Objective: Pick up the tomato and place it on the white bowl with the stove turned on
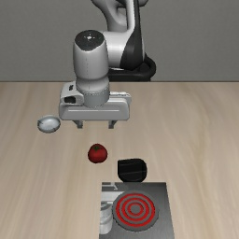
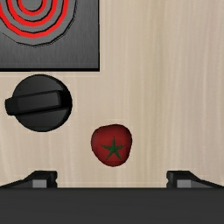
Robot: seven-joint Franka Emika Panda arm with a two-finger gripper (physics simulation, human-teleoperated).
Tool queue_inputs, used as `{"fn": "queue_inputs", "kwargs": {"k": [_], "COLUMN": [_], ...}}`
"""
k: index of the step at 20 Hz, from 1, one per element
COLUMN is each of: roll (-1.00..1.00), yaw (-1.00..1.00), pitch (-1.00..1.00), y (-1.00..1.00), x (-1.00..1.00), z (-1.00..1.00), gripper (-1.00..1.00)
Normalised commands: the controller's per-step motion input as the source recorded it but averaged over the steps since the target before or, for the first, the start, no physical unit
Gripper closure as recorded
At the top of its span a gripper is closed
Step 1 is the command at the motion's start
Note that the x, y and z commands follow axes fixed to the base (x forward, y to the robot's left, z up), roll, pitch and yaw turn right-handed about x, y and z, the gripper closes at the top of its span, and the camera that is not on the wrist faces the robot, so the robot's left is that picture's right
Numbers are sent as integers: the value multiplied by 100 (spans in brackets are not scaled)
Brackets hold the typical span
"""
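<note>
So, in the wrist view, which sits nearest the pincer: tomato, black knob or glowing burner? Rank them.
1. Tomato, just ahead of the pincer.
2. Black knob, beyond the tomato, off to one side.
3. Glowing burner, farthest, past the knob.

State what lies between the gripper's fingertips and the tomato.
Nothing lies there. In the wrist view, only a bare stretch of wooden table separates the open gripper from the tomato.

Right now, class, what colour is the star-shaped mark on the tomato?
Green, on the red tomato; best seen in the wrist view.
</note>
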Motion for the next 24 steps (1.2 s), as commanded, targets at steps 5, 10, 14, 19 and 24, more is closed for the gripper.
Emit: {"fn": "queue_inputs", "kwargs": {"k": [5, 10, 14, 19, 24], "roll": [0, 0, 0, 0, 0], "yaw": [0, 0, 0, 0, 0], "pitch": [0, 0, 0, 0, 0], "y": [0, 0, 0, 0, 0], "x": [0, -20, 0, 0, 0], "z": [-100, -80, -50, 0, 0], "gripper": [-100, -100, 100, 100, 100]}}
